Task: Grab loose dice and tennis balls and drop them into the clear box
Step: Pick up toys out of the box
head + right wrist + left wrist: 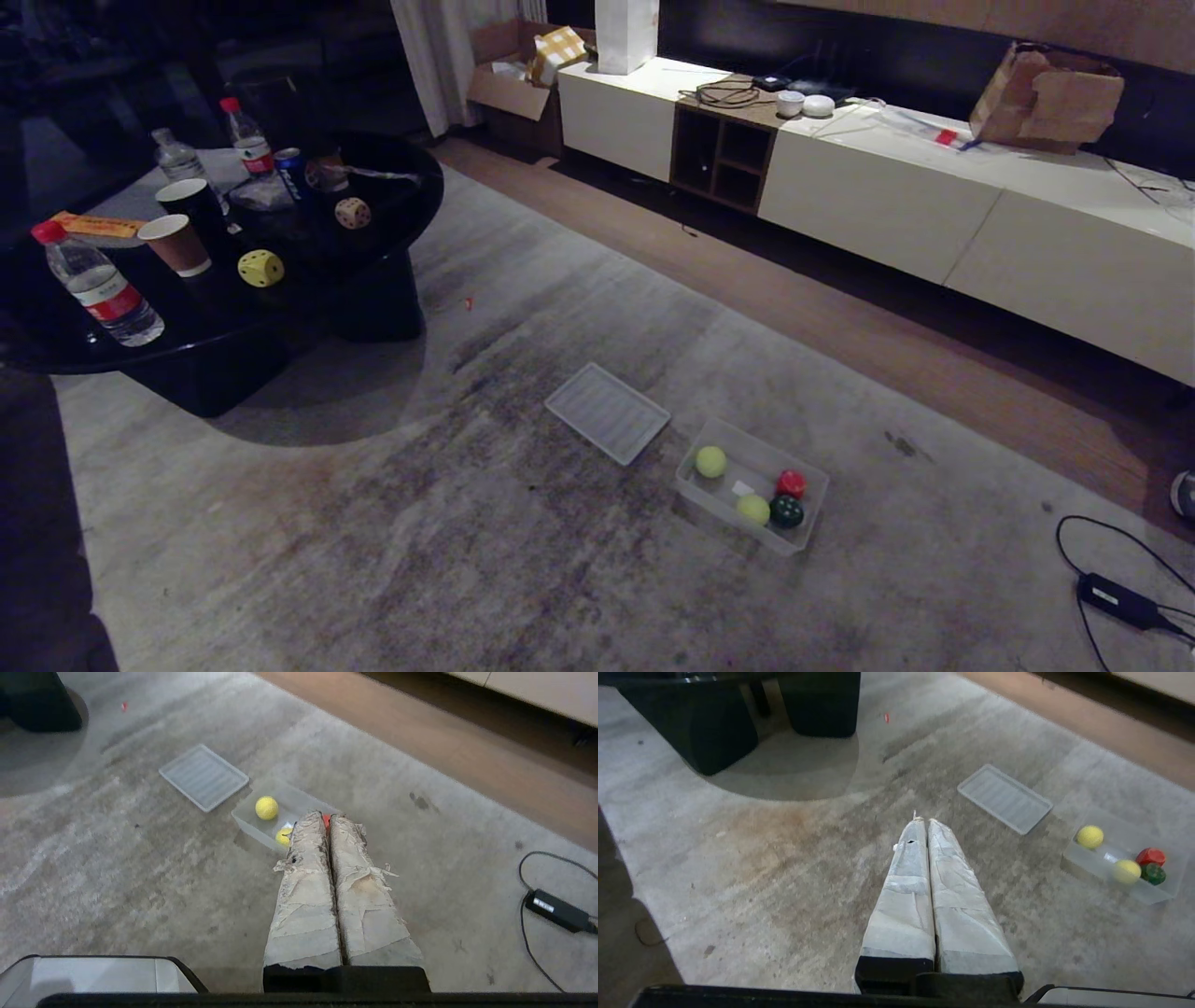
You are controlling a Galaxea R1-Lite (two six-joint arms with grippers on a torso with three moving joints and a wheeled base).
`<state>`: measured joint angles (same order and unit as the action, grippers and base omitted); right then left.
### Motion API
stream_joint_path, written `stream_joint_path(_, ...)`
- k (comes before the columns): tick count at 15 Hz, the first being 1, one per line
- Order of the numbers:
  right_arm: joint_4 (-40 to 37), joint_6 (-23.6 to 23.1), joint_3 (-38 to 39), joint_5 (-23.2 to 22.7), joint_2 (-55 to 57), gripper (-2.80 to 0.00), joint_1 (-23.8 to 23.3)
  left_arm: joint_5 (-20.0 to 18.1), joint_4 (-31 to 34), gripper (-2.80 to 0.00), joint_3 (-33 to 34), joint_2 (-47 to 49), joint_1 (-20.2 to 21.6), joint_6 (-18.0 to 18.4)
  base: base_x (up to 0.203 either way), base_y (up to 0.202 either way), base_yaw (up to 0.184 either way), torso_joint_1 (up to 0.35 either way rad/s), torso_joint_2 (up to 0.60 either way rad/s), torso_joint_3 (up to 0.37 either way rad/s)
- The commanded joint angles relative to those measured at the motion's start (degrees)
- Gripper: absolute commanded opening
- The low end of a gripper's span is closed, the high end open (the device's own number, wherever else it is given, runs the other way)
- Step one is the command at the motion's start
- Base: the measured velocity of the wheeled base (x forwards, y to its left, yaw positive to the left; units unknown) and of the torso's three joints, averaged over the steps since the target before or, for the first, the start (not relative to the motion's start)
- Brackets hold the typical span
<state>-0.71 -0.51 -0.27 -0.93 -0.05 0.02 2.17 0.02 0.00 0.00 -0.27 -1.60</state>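
The clear box (810, 485) sits on the grey carpet (373, 541) holding two tennis balls (710, 461), a red die (791, 483) and a green die (786, 511), with its ribbed lid (607, 413) lying flat just beside it. A yellow die (260, 268) and a beige die (352, 213) rest on the round black bench (392, 177) among water bottles (98, 285) and paper cups (175, 245), well apart from the box. The left end effector (923, 820) hangs above bare carpet, fingers pressed together, empty. The right end effector (329, 814), likewise closed and empty, hovers in front of the box without touching it.
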Motion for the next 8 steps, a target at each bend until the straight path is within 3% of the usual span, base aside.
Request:
stream_joint_path(1,0.0,0.0,0.0,0.0,0.1,-2.8,0.1,0.0,0.0,-2.8,0.1,0.1,0.0,-0.1,0.0,0.0,0.0,0.005,0.0,0.2)
stream_joint_path(8,0.0,0.0,0.0,0.0,0.1,-2.8,0.1,0.0,0.0,-2.8,0.1,0.1,0.0,-0.1,0.0,0.0,0.0,0.004,0.0,0.201)
